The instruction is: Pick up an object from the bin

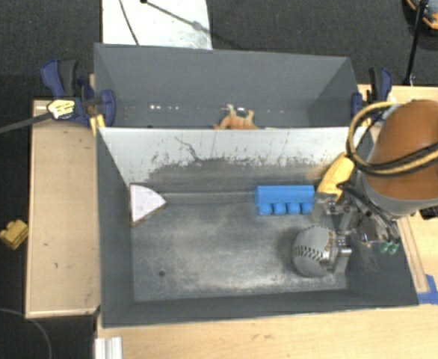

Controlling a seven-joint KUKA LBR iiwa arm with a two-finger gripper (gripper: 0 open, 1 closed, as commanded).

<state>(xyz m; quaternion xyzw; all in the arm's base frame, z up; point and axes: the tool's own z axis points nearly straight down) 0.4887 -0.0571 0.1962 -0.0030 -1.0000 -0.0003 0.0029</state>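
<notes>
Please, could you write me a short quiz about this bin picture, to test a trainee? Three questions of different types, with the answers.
1. True or false: the gripper is right beside the grey ball, in the near right part of the bin.
2. What lies just behind the ball, toward the far wall? A) a blue block B) a red cup C) a green brush
3. Fill in: the white triangular piece lies by the bin's ___ wall, as the view shows it.

Key: 1 true; 2 A; 3 left.
</notes>
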